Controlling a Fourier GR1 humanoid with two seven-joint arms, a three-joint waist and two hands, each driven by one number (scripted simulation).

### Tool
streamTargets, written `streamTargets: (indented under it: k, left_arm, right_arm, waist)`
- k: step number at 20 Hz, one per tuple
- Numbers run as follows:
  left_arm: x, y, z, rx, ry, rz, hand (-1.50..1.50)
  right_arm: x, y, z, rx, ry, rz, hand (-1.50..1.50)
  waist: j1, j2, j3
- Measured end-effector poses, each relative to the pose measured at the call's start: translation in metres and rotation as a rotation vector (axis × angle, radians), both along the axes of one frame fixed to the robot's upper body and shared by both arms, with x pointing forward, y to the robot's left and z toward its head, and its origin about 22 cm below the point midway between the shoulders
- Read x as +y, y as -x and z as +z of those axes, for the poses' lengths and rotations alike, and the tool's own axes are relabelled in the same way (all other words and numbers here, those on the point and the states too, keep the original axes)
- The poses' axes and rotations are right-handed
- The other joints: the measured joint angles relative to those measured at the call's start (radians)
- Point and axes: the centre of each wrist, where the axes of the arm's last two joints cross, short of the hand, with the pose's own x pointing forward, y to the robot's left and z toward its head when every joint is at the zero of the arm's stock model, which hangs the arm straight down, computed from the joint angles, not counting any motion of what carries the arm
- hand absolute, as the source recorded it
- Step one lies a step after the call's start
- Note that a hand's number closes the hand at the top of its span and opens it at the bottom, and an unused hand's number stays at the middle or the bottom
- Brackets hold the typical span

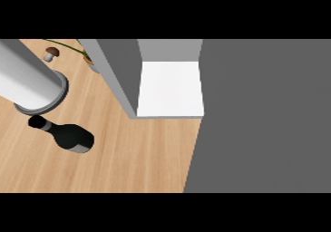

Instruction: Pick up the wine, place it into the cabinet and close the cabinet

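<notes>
The wine bottle [69,135] is black with a grey band and a round black cap. It stands on the wooden counter [134,158] at the left, leaning towards the upper left as I see it. To its right the cabinet is open, showing a white shelf [171,90] with nothing on it. A grey side panel [117,74] borders the shelf on the left. A pale grey cylinder like a forearm [24,77] comes in from the upper left. It ends in a ring just above the bottle's cap. No black hand shows anywhere.
A broad dark grey cabinet surface [268,118] fills the right side of the view. A small brown mushroom [51,54] and a green plant stalk [75,49] lie at the back left. Bare wood stretches in front of the cabinet.
</notes>
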Motion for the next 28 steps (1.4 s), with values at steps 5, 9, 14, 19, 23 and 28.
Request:
streamTargets:
  k: [5, 9, 14, 19, 23, 28]
  left_arm:
    - [0.003, -0.003, -0.017, 0.022, -0.010, 0.013, -1.50]
    - [0.002, -0.008, -0.027, 0.028, -0.026, 0.025, -1.50]
    - [0.001, -0.015, -0.052, 0.044, -0.029, 0.027, -1.50]
    - [-0.003, -0.027, -0.074, 0.055, -0.050, 0.045, -1.50]
    - [0.002, -0.033, -0.092, 0.070, -0.059, 0.070, -1.50]
    - [0.011, -0.031, -0.124, 0.081, -0.068, 0.092, -1.50]
  right_arm:
    - [0.006, 0.003, 0.004, 0.019, -0.012, 0.012, -1.50]
    - [0.005, 0.002, 0.005, 0.011, 0.005, -0.003, -1.50]
    - [0.005, 0.003, 0.005, 0.010, 0.016, -0.013, -1.50]
    - [0.009, 0.005, 0.006, 0.022, 0.014, -0.001, -1.50]
    - [0.011, 0.006, 0.007, 0.021, 0.011, 0.000, -1.50]
    - [0.011, 0.006, 0.007, 0.014, 0.024, -0.009, -1.50]
  waist:
    - [-0.005, -0.001, -0.001]
    - [-0.009, -0.001, -0.001]
    - [-0.009, 0.000, -0.001]
    - [-0.013, 0.000, -0.001]
    - [-0.016, -0.001, -0.001]
    - [-0.016, 0.000, -0.002]
